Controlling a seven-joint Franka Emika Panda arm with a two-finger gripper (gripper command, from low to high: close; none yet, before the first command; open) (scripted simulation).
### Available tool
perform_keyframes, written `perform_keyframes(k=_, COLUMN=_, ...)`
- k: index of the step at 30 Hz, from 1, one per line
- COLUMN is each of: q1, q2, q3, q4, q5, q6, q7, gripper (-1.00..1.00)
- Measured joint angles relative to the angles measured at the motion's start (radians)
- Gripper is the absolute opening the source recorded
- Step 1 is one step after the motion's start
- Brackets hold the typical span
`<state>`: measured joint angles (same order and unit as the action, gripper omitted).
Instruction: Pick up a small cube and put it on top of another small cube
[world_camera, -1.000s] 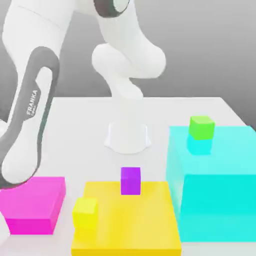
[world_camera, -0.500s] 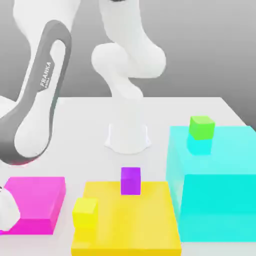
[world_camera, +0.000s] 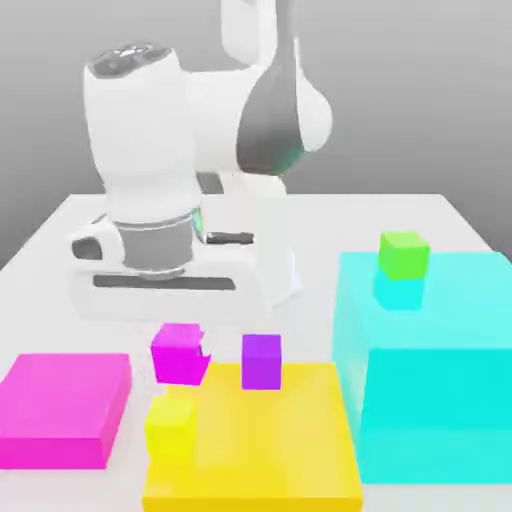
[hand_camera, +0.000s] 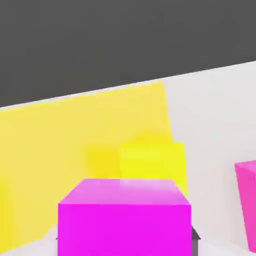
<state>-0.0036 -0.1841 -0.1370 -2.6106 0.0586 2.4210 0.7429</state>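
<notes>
Pale tabletop (world_camera: 330, 225) carries a flat yellow slab. Closed jaws of the gripper (world_camera: 180, 335) grip the small magenta cube (world_camera: 180, 355), raised near the small purple cube (world_camera: 261, 362). Travelling sideways too low could knock the purple cube away. The magenta cube looks glossy, bright, sharp-edged, slightly tilted.

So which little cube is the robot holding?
The magenta cube, pinched in the gripper; the purple, yellow and green cubes all sit on big blocks.
</notes>
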Motion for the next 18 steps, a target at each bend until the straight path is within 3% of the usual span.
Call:
perform_keyframes(k=7, q1=0.032, q2=-0.226, q3=0.115, q4=-0.203, q5=-0.055, q6=-0.017, q7=0.111, gripper=-1.0)
perform_keyframes(k=12, q1=0.032, q2=-0.094, q3=0.129, q4=-0.259, q5=-0.06, q6=0.17, q7=0.12, gripper=-1.0)
perform_keyframes(k=13, q1=0.032, q2=-0.073, q3=0.129, q4=-0.264, q5=-0.06, q6=0.197, q7=0.12, gripper=1.0)
perform_keyframes(k=18, q1=0.032, q2=-0.073, q3=0.129, q4=-0.264, q5=-0.06, q6=0.197, q7=0.12, gripper=1.0)
